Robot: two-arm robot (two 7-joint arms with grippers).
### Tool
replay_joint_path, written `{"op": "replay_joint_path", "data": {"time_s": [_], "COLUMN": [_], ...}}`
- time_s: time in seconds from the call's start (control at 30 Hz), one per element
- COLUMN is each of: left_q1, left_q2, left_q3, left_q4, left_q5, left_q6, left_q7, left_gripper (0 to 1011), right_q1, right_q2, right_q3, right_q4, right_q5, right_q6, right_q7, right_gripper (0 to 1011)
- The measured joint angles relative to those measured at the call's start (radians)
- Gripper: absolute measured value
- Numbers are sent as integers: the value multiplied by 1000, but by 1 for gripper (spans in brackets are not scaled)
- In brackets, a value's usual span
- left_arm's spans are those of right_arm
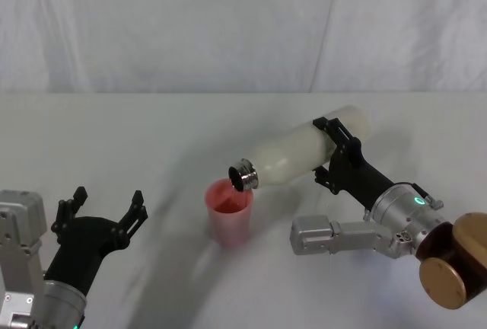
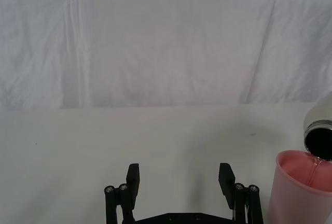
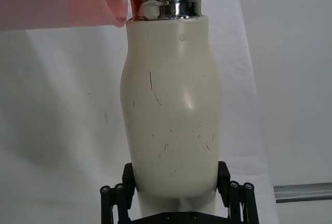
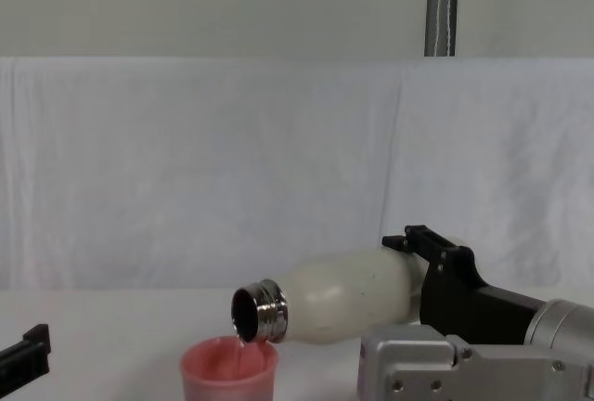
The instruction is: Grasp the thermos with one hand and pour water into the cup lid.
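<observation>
operator: thermos [image 1: 304, 154] status from my station: it is clamped in the right pincer [image 1: 335, 154], whose black fingers close on the lower body, one on each side. i read the bottle as tipped well over, nearly level, with the steel neck [image 4: 263, 312] lower than the base and pointing toward the robot's left.

observer: position of the mouth relative to the cup lid [image 1: 228, 211]?

operator: mouth sits just above the pink rim, over its far right side. the chest view shows a thin stream of water [image 4: 242, 350] running from the neck into the cup. the cup lid stands upright on the white counter [image 1: 137, 138], near the middle, in front of the robot.

observer: left arm?

operator: left pincer [image 1: 103, 209] is low on the left, well apart from the cup lid. its fingers are spread wide with nothing between them. white cloth backdrop [image 4: 186, 169] hangs behind the counter.
</observation>
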Motion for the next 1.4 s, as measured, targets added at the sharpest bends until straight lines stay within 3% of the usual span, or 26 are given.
{"op": "replay_joint_path", "data": {"time_s": [1.4], "left_q1": [0], "left_q2": [0], "left_q3": [0], "left_q4": [0], "left_q5": [0], "left_q6": [0], "left_q7": [0], "left_gripper": [1001], "right_q1": [8], "right_q2": [4], "right_q3": [-5], "right_q4": [4], "right_q5": [-7], "right_q6": [-2], "right_q7": [-3], "right_gripper": [962]}}
